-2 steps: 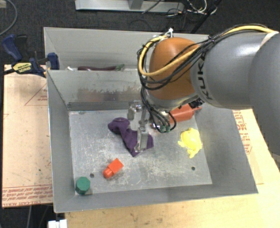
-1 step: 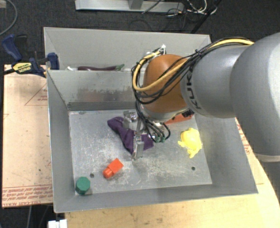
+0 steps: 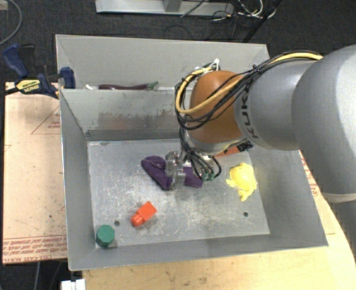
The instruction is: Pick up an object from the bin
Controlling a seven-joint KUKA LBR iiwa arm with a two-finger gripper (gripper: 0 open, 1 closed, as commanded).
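Observation:
My gripper [image 3: 176, 173] is down in the middle of the bin, its metal fingers pressed into a crumpled purple thing [image 3: 156, 168] that lies on the bin floor. The purple thing spreads to both sides of the fingers, left and right. Whether the fingers have closed on it I cannot make out. A yellow lumpy toy [image 3: 242, 180] lies a short way to the gripper's right.
An orange block [image 3: 144, 214] lies toward the front, left of centre, and a green cylinder [image 3: 105, 235] sits in the front left corner. The arm with its orange cover and cables hangs over the bin's back right part.

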